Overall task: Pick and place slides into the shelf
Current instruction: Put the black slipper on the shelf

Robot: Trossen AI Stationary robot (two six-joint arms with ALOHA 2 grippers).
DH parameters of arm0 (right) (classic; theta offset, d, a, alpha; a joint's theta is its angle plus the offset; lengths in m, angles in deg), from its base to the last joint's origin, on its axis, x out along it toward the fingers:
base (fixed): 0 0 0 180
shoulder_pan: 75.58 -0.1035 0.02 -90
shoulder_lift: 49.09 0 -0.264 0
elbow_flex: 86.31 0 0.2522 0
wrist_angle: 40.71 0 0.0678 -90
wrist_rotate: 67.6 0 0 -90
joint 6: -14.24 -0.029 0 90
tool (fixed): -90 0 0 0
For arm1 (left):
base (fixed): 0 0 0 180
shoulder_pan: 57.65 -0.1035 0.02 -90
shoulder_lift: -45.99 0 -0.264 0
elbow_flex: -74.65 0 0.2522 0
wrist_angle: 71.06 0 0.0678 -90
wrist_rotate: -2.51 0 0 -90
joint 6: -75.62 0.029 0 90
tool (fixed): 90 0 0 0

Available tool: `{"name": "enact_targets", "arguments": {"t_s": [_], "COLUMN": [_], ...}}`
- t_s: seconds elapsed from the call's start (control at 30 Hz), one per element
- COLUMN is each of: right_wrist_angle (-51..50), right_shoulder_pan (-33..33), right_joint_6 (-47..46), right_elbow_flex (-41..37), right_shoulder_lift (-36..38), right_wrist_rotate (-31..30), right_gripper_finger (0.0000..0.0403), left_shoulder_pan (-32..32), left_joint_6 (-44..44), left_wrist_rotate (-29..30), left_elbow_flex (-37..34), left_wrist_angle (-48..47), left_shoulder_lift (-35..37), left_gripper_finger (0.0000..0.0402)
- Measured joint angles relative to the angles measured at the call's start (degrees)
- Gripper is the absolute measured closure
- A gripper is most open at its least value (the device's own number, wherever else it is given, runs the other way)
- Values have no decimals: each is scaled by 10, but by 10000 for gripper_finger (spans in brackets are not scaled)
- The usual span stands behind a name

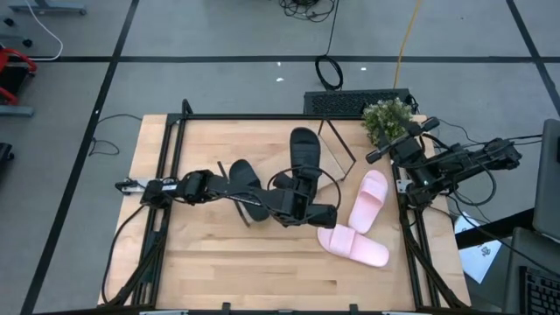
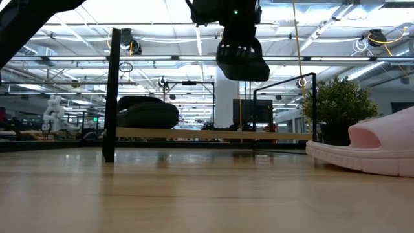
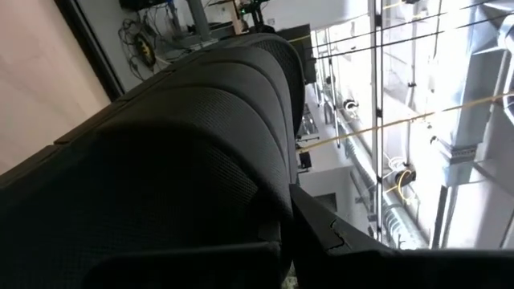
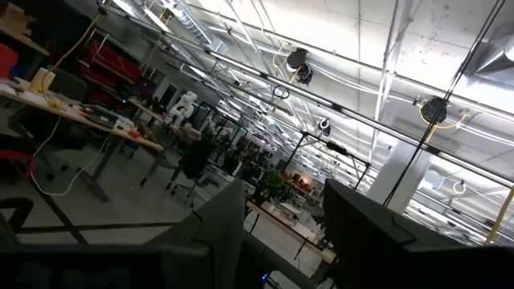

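Above the middle of the wooden tabletop [image 1: 219, 262], the left arm carries a black slide [image 1: 302, 197] clear of the surface; the low view shows the sandal [image 2: 242, 59] hanging in the air, well above the shelf board. The left gripper [image 1: 308, 210] is closed on this slide, and the left wrist view is about half filled by its ribbed black strap [image 3: 185, 136], clamped close against the camera.

A second black slide [image 1: 305, 144] already rests on the shelf [image 1: 175, 140], the light board in a thin black frame at the far side of the table; in the low view it sits toward the rack's left end [image 2: 147, 112]. From above, it lies beside the arm, though it is partly hidden. Two pale pink slides wait on the tabletop at the right, one angled [image 1: 368, 199] and one lying flat [image 1: 353, 245], just touching.

The right gripper [image 1: 411, 175] is parked at the table's right edge near a potted plant [image 1: 388, 118], its fingers apart and holding nothing.

The risks from here appear twofold. The grip seems to be on the strap alone, so the sandal could swing or slip free during travel. A low approach might also catch the sole on the shelf's metal frame, or nudge the slide already stowed.
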Motion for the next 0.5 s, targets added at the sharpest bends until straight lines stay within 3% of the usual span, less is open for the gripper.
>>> {"name": "enact_targets", "arguments": {"t_s": [0.2, 0.37, 0.5], "right_wrist_angle": [-13, -11, -12], "right_shoulder_pan": [0, 0, 0], "right_joint_6": [0, -19, -39], "right_elbow_flex": [0, 0, 0], "right_shoulder_lift": [0, 0, -1], "right_wrist_rotate": [-9, -7, -7], "right_gripper_finger": [243, 243, 243], "left_shoulder_pan": [10, 11, 8], "left_joint_6": [21, 90, 67], "left_wrist_rotate": [26, -31, -72], "left_elbow_flex": [0, 1, 2], "left_wrist_angle": [-31, -21, -15], "left_shoulder_lift": [33, 42, 46], "left_gripper_finger": [401, 397, 389]}}
